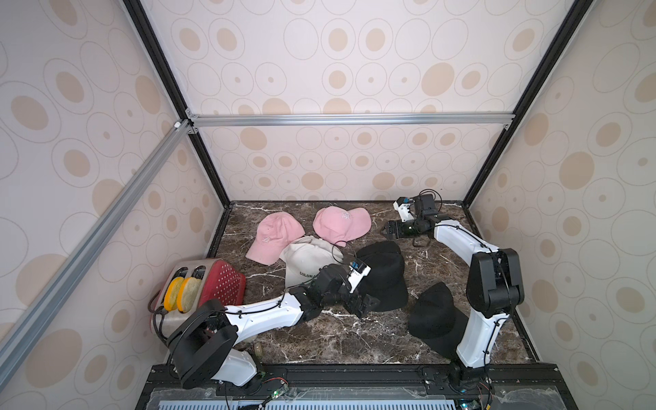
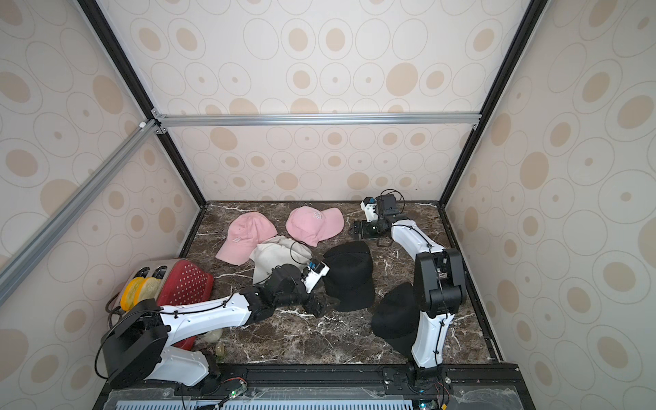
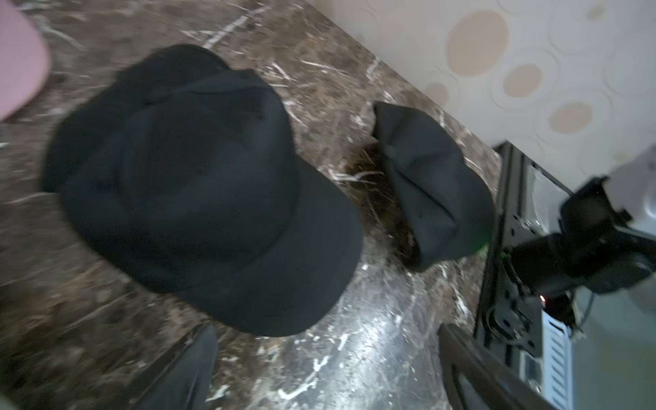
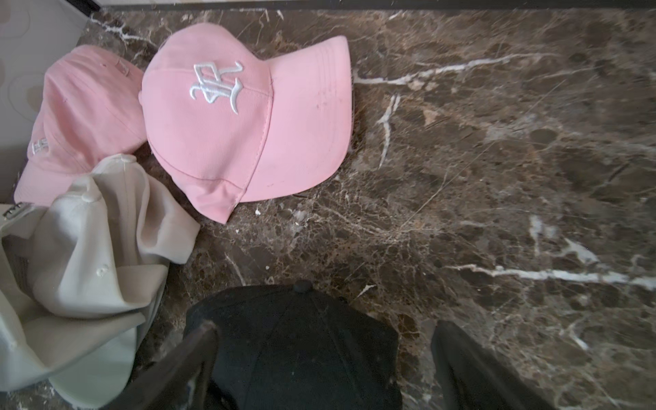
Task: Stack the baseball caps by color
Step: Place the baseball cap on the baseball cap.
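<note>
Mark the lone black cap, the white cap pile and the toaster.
lone black cap point(image 1: 431, 312): in a top view, its crown.
white cap pile point(image 1: 307, 261): in a top view, uppermost crown.
toaster point(image 1: 222, 284): in a top view, red dotted side.

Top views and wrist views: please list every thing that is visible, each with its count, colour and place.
table: one, dark brown marble, the floor of the booth
pink caps: two, pink with white logos, far side, side by side
white caps: a pile, count unclear, off-white, before the pink ones
black stack: seemingly two caps, black, middle
single black cap: one, black, near side by the right arm
toaster: one, red and silver, near left corner
slices: two, yellowish, in the toaster slots
left gripper: open, at the black stack's near edge
right gripper: open, far side, beside a pink cap
</note>
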Controlling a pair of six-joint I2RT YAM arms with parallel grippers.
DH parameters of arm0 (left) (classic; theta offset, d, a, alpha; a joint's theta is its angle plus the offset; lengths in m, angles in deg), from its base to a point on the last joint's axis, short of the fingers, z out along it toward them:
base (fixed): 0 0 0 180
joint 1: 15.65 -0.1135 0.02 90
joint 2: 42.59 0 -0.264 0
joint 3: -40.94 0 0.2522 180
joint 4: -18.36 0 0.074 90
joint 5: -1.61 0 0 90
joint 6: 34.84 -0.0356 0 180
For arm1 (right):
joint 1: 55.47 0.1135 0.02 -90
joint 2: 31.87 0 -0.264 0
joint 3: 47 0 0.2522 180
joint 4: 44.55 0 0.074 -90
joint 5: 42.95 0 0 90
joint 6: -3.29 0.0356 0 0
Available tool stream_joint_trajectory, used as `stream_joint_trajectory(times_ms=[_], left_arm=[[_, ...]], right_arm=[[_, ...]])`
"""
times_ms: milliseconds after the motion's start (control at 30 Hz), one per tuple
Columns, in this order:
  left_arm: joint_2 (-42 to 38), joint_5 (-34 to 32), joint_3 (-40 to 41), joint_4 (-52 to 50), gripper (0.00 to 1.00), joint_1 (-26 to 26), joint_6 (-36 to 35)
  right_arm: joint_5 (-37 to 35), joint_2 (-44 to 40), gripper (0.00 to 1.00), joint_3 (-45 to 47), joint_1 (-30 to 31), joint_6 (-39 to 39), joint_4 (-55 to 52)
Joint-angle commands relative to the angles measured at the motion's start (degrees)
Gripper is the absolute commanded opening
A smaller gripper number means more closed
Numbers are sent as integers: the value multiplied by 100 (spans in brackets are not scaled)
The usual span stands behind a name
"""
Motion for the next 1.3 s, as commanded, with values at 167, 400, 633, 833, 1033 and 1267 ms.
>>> stream_joint_trajectory(times_ms=[167, 400, 633, 833, 1033, 1267], left_arm=[[1310, 245, -1086, -1441, 99, 800, -1394], [1967, 257, -1671, -1918, 99, 1122, -1649], [2467, -389, -2063, -2159, 99, 1441, -1743], [2983, -1062, -2390, -2178, 99, 1445, -1587], [3077, -1283, -2467, -2097, 99, 1440, -1474], [3018, -1392, -2396, -1914, 99, 1267, -1345]], right_arm=[[226, 186, 99, -250, 5, -268, -493], [227, 229, 99, -178, 1, -235, -399], [430, 509, 99, -482, 1, -416, -634], [849, 825, 98, -787, 2, -600, -1018], [1067, 1007, 98, -822, 9, -597, -1301], [1129, 733, 98, -416, 7, -557, -1200]])
